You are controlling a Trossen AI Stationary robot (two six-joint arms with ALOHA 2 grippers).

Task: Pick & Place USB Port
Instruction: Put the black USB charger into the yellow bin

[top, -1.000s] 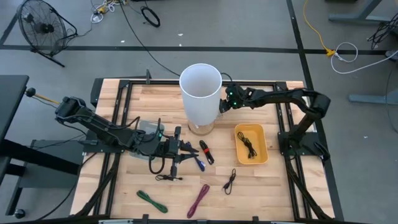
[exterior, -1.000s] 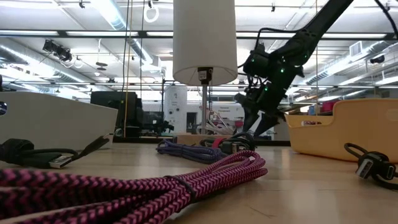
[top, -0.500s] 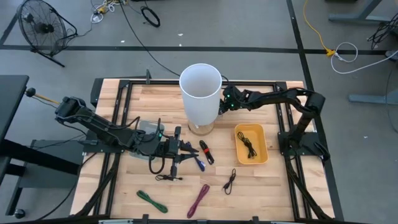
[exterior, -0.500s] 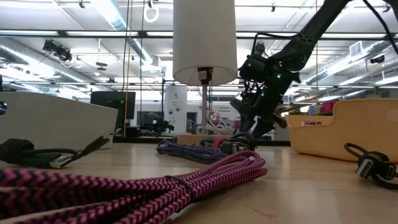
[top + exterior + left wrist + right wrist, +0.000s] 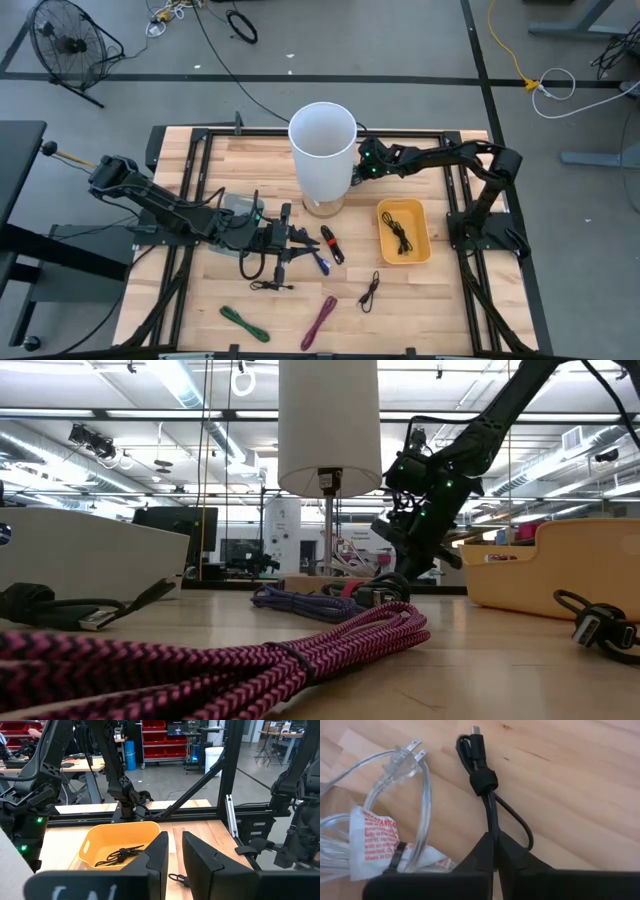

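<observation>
The yellow plastic bin [image 5: 403, 231], right of centre in the high view, holds one coiled black cable [image 5: 400, 233]; the left wrist view shows the same bin [image 5: 117, 844] with that cable [image 5: 120, 855] on its floor. A tall white lampshade [image 5: 323, 150] stands at upper centre, hiding part of the right gripper [image 5: 356, 170] beside it. In the right wrist view that gripper [image 5: 495, 851] is clamped on a bundled black USB cable [image 5: 482, 780] lying on the pale wooden table [image 5: 570, 780], next to a clear power cord [image 5: 405, 765] with a paper tag. The left gripper [image 5: 292, 244], lower left of centre, has its fingers [image 5: 160, 855] slightly parted, holding nothing. Loose braided pink cable [image 5: 250, 660], green cable [image 5: 243, 322] and purple cable [image 5: 300, 600] lie around.
</observation>
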